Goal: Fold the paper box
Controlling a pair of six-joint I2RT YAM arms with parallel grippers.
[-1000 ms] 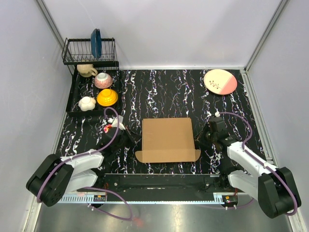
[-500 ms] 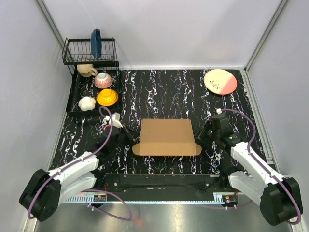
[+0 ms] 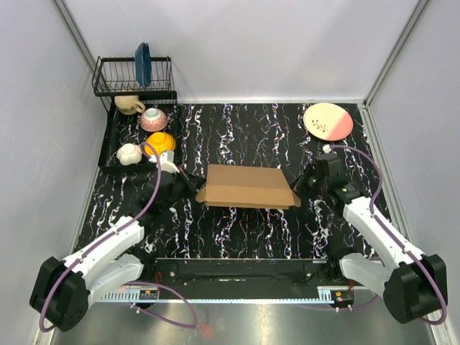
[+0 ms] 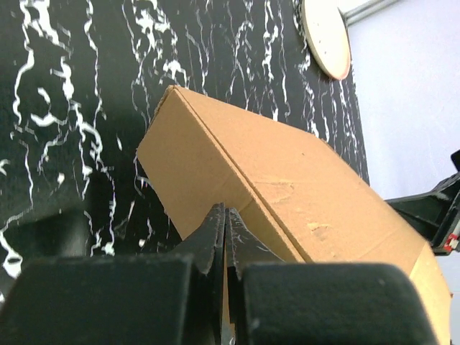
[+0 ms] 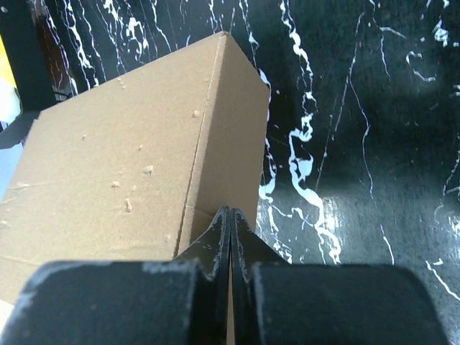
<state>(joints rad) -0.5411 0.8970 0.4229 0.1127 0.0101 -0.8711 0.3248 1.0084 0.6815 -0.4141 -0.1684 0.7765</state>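
Note:
The paper box [image 3: 248, 187] is a folded-up shape of plain brown cardboard with side walls in the middle of the black marbled table, tilted with its near edge raised. My left gripper [image 3: 192, 184] is shut on the box's left side flap. In the left wrist view the fingers [image 4: 215, 230] pinch a thin cardboard edge, with the creased panel [image 4: 302, 172] stretching away. My right gripper [image 3: 302, 185] is shut on the right side flap. The right wrist view shows its fingertips [image 5: 219, 230] closed on the flap beside the folded edge of the box [image 5: 129, 158].
A pink plate [image 3: 328, 121] lies at the back right. At the back left stand a black dish rack [image 3: 134, 75] and a tray with a yellow bowl [image 3: 159, 144], a pink bowl [image 3: 153, 118], a white dish [image 3: 129, 153] and a mug [image 3: 129, 104].
Both grippers have moved away from the arm bases while holding the side flaps. The box has risen at its near edge and shifted back, so it looks shorter from above.

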